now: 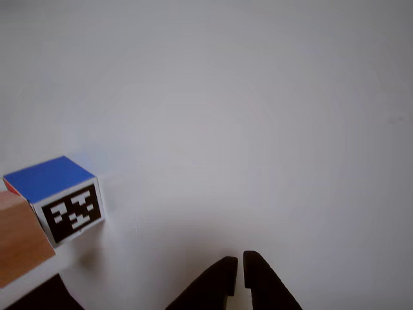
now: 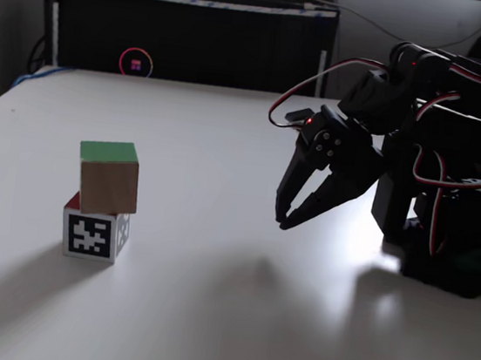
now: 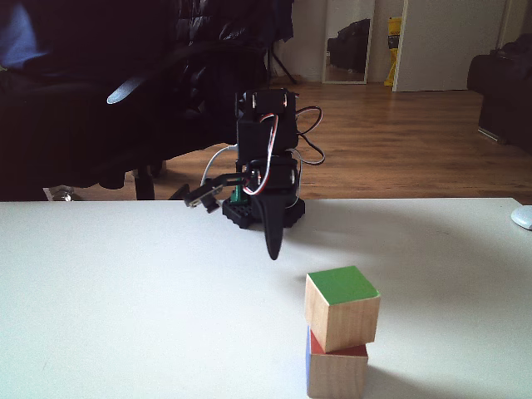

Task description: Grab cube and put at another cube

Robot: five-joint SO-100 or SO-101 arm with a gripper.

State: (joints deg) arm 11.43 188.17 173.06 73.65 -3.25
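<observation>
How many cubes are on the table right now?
2, stacked: the light wooden cube with a green top face sits, slightly offset, on the blue-and-red cube with the black-and-white marker.

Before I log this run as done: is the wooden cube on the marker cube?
Yes: wooden cube rests atop marker cube, slightly skewed; gripper is apart.

White table (image 2: 206, 316), black cabinet (image 2: 188, 37) w/ pink ring light (image 2: 136, 64) behind; wood floor (image 3: 399, 141), mirror (image 3: 347, 41).

We see the arm folded back over its base, wrist bent so the gripper (image 2: 286, 221) points down at the table without touching it. Its two dark fingers (image 1: 216, 284) sit nearly together, only a thin slit between them, holding nothing.
</observation>
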